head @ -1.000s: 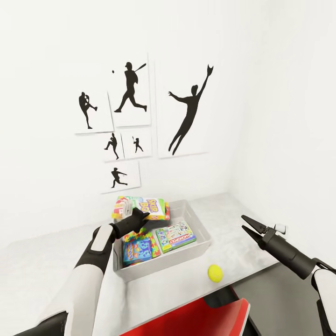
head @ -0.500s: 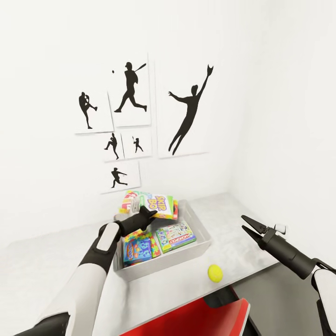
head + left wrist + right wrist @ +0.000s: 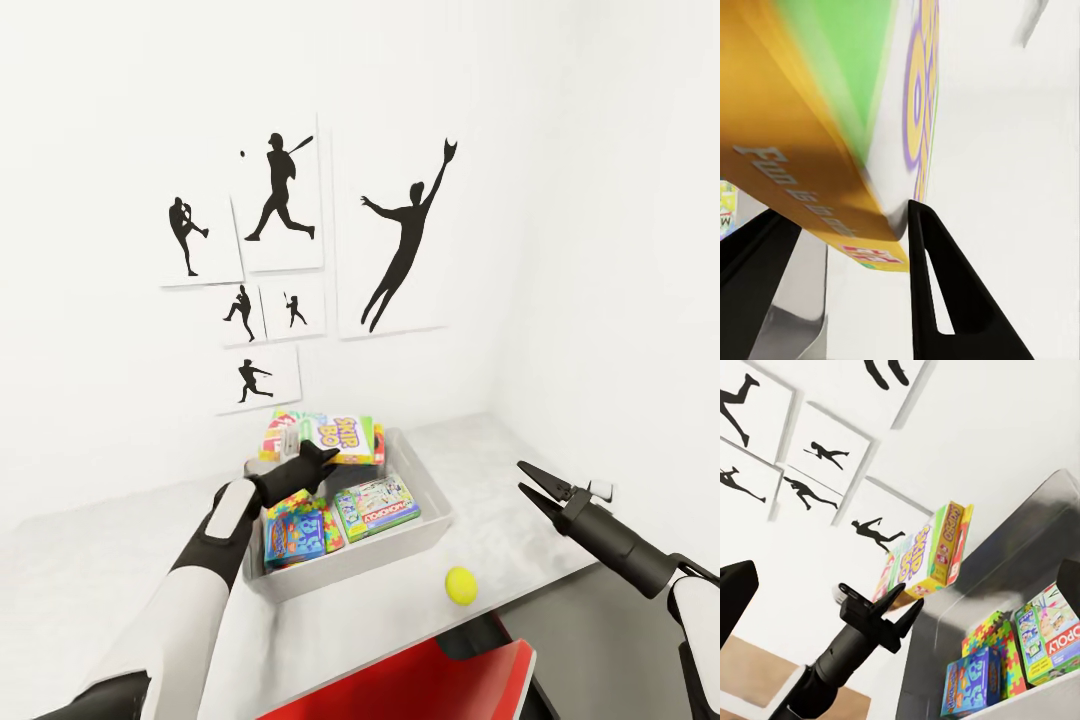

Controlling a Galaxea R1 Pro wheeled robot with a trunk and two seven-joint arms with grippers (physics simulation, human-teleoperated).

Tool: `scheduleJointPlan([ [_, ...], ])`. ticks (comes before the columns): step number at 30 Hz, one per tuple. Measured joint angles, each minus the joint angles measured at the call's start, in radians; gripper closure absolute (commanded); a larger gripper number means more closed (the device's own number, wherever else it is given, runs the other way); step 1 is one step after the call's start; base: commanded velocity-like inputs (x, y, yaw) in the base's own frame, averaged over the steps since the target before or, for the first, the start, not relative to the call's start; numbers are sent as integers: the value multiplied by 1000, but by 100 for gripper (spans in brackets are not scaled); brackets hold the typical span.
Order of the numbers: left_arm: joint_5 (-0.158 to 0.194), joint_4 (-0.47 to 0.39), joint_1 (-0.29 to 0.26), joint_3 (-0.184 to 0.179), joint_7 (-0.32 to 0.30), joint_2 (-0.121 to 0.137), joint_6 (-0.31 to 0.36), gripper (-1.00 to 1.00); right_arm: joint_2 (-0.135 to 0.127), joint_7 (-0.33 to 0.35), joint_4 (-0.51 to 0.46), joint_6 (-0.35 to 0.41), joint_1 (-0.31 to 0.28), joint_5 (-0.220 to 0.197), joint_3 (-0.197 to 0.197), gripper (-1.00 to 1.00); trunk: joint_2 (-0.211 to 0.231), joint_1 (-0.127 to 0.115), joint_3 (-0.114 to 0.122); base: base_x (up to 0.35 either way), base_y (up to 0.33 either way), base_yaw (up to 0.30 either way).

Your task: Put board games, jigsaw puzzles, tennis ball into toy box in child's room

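Observation:
My left gripper (image 3: 312,461) is shut on a Skip-Bo board game (image 3: 328,436), holding it tilted above the back left part of the grey toy box (image 3: 350,568). In the left wrist view the game's orange edge (image 3: 817,187) sits between the black fingers (image 3: 945,292). Inside the box lie a colourful jigsaw puzzle (image 3: 298,530) and a Monopoly game (image 3: 376,505). The yellow tennis ball (image 3: 461,585) rests on the table in front of the box's right corner. My right gripper (image 3: 532,484) hovers open to the right of the box, holding nothing. The right wrist view shows the held game (image 3: 924,556) above the box wall (image 3: 1020,562).
The white table (image 3: 500,450) stands against a wall with black baseball silhouette pictures (image 3: 400,235). A red chair (image 3: 420,685) sits below the table's front edge, close to the tennis ball. There is free tabletop to the left of the box.
My left gripper has carried the Skip-Bo game to the right and slightly up, over the back of the toy box. The right arm and the ball have not moved.

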Motion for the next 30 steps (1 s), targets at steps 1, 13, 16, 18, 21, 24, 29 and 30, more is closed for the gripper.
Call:
scheduleJointPlan([
  [1, 13, 0, 1, 0, 14, 0, 0, 100, 0, 0, 0, 0, 0, 0, 0, -100, 0, 0, 0, 0, 0, 0],
  [13, 123, 1, 2, -4, 210, 0, 1, 100, 0, 0, 0, 0, 0, 0, 0, -100, 0, 0, 0, 0, 0, 0],
  [16, 179, -2, 2, -4, 297, 0, 3, 100, 0, 0, 1, 0, 0, 0, 0, -100, 0, 0, 0, 0, 0, 0],
  [18, 229, -3, 2, -5, 348, 0, 3, 100, 0, 0, 0, 0, -1, 0, 0, -100, 0, 0, 0, 0, 0, 0],
  [21, 290, -4, 2, -7, 408, 0, 2, 100, 0, 0, 1, 0, 0, 0, 0, -100, 0, 0, 0, 0, 0, 0],
  [24, 320, -3, 2, -7, 442, 0, 1, 100, 0, 0, 1, 0, 0, 0, 0, -100, 0, 0, 0, 0, 0, 0],
  [29, 356, 4, 2, -16, 456, 0, -1, 100, 0, 0, 1, 0, 0, 0, 0, -100, 0, 0, 0, 0, 0, 0],
  [30, 364, 7, 2, -17, 457, 0, -1, 100, 0, 0, 1, 0, 0, 0, 0, -100, 0, 0, 0, 0, 0, 0],
])
